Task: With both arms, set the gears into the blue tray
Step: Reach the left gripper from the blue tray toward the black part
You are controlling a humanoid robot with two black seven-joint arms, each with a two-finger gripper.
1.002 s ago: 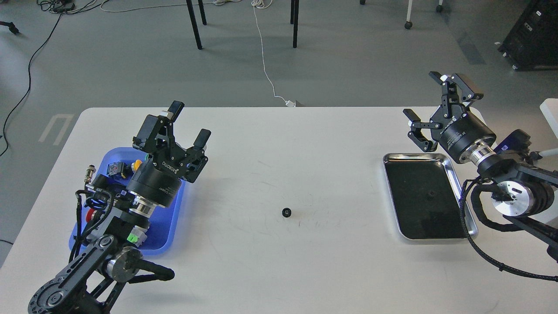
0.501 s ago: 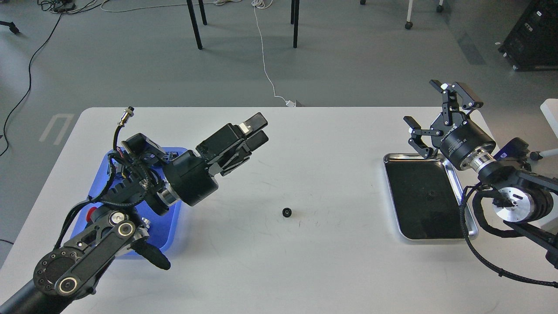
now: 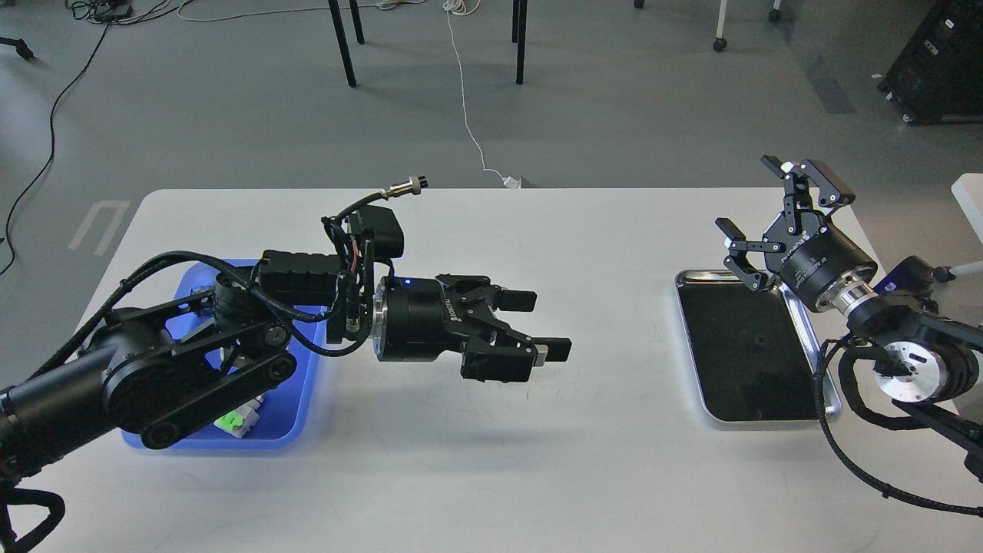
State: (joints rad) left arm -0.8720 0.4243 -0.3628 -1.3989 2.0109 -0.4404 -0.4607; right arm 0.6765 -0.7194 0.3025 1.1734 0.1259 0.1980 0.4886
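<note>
My left arm reaches from the blue tray (image 3: 298, 405) towards the table's middle. Its left gripper (image 3: 547, 326) lies level, pointing right, fingers apart with nothing between them. The lone gear seen earlier at the table's centre is hidden behind that gripper's lower finger. My right gripper (image 3: 746, 193) hangs open and empty above the far right corner of the black tray (image 3: 768, 421). A small dark gear-like bump (image 3: 759, 340) sits on that tray's black floor. The left arm covers most of the blue tray; a green switch (image 3: 230, 421) shows in it.
The white table (image 3: 599, 461) runs to its far edge near the top of the arms. Beyond it, on the grey floor, stand chair legs (image 3: 521, 46) and a white cable (image 3: 468, 115). A black case (image 3: 941, 61) is at the far right.
My left arm has swung right from above the blue tray to the table's centre, and its gripper has turned level and now covers the gear. The right gripper has sunk slightly.
</note>
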